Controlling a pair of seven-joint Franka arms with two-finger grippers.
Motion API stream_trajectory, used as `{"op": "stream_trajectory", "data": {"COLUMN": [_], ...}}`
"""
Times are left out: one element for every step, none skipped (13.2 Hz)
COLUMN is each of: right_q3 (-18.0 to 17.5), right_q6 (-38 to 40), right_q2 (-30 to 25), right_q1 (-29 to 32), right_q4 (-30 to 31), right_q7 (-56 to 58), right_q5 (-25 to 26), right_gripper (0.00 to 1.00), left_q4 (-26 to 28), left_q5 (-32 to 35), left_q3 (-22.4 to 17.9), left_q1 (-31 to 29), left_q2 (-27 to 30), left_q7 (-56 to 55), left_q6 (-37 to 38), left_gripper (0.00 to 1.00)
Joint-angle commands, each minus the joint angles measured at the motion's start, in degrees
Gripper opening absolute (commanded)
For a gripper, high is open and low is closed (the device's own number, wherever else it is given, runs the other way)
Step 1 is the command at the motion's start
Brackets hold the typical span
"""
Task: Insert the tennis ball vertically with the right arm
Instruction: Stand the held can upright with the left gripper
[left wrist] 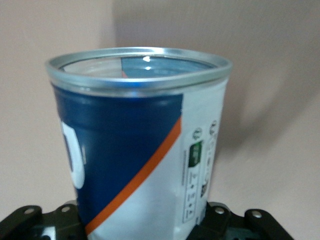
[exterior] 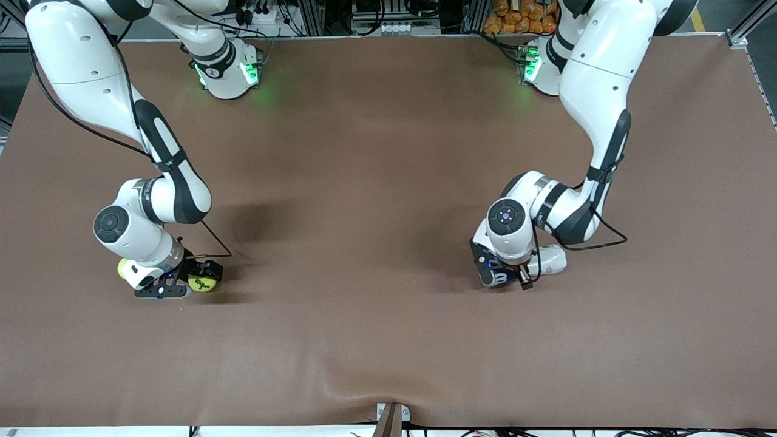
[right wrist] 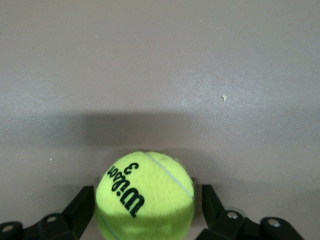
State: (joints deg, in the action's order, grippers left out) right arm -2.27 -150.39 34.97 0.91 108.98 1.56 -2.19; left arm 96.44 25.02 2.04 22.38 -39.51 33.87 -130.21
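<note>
A brown mat (exterior: 376, 182) covers the whole table, smooth apart from a shallow wrinkle at its near edge by a small metal bracket (exterior: 391, 417); along the top of the front view run aluminium frame posts, cables and a stack of orange items (exterior: 522, 15), with both arm bases glowing green. At the right arm's end of the table, the right gripper (exterior: 197, 285) is down at the mat with a yellow-green tennis ball (exterior: 202, 283) between its fingers (right wrist: 80, 210); in the right wrist view the black pads sit just beside each flank of the ball (right wrist: 145, 197), spread wide, with thin gaps showing, so the ball is bracketed and not clamped, resting on the mat. A second tennis ball (exterior: 122, 267) peeks out beside that wrist, toward the table's edge. Bare mat runs from this gripper across the middle of the table. At the left arm's end, the left gripper (exterior: 507, 278) is low over the mat and clenched on a can (left wrist: 145, 150), blue and white with an orange stripe, its silver rim open. The can's white end shows just beside that gripper, with bare mat around it.
</note>
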Motion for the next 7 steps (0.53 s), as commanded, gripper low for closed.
{"op": "stream_trajectory", "data": {"right_q3": [-0.36, -0.36, -0.36, -0.36, -0.36, -0.45, -0.36], "right_q6": [-0.87, -0.87, -0.87, -0.87, -0.18, 0.44, 2.19], "right_q2": [0.54, 0.45, 0.45, 0.37, -0.33, -1.47, -3.57], "right_q1": [0.5, 0.5, 0.5, 0.5, 0.5, 0.59, 0.59], "right_q4": [-0.26, -0.26, -0.26, -0.26, -0.17, -0.09, -0.08], "right_q7": [-0.6, -0.6, -0.6, -0.6, -0.25, 0.36, 0.89], "right_q5": [-0.18, -0.18, -0.18, -0.1, -0.09, -0.01, -0.09], "right_gripper": [0.7, 0.55, 0.44, 0.33, 0.26, 0.24, 0.24], "left_q4": [-0.02, -0.11, -0.72, -1.77, -3.09, -3.97, -5.11], "left_q5": [-5.66, -8.56, -11.72, -14.36, -16.73, -18.15, -18.51], "left_q3": [-0.11, 0.24, 0.85, 1.21, 1.47, 2.43, 3.31], "left_q1": [0.99, 0.91, 0.82, 0.91, 1.08, 1.08, 1.08], "left_q2": [2.68, 3.29, 3.56, 3.56, 3.47, 3.56, 3.56], "left_q7": [0.41, 0.06, -0.2, -0.47, -1.78, -4.05, -6.16], "left_q6": [1.18, 1.18, 1.18, 1.18, 1.18, 1.18, 1.18], "left_gripper": [0.64, 0.64, 0.64, 0.63, 0.63, 0.63, 0.63]}}
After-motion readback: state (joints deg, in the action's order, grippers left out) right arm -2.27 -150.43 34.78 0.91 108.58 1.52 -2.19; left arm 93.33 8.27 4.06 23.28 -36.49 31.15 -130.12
